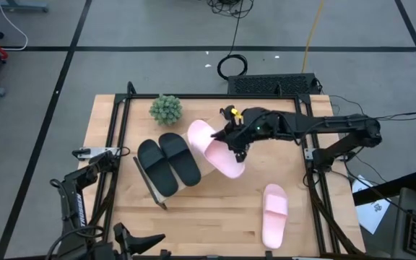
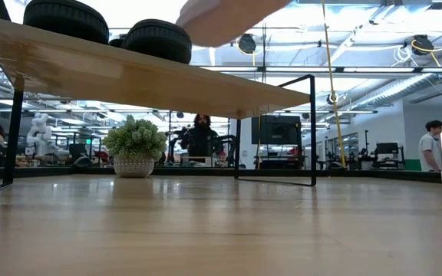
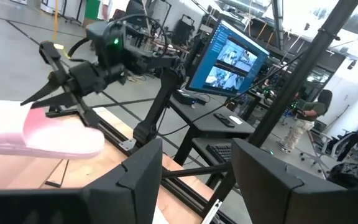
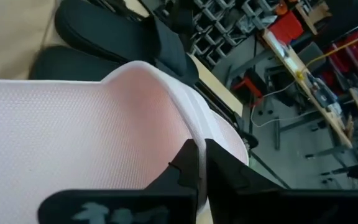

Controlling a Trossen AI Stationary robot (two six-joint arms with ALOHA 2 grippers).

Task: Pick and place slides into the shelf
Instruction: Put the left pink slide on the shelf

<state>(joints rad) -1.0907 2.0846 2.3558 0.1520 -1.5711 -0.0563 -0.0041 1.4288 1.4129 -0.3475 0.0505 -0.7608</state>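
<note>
The shelf (image 1: 197,177) stands mid-table; the low view shows its light-wood board (image 2: 129,77) from below. The black slides (image 1: 168,165) lie side by side on it (image 2: 66,19). My right gripper (image 1: 237,146) is shut on one pink slide (image 1: 214,146), which is over the board just right of the black pair (image 2: 229,15). The other pink slide (image 1: 274,214) lies flat on the tabletop toward the near right. My left gripper (image 3: 197,180) is open and waits at the table's near-left side. My right gripper pinches the pink slide by the edge of its wide strap (image 4: 194,134), one finger (image 4: 185,168) under the strap and one outside. It comes from the table's right side, slanting down. The slide is tilted, and the low view shows it slightly above the board.
A small potted plant (image 1: 166,108) stands on the table beyond the shelf's far-left end. Black frame rails (image 1: 114,144) run along the table's left and right sides. People and desks show in the room behind. Bare wood lies between the shelf and the near edge.
</note>
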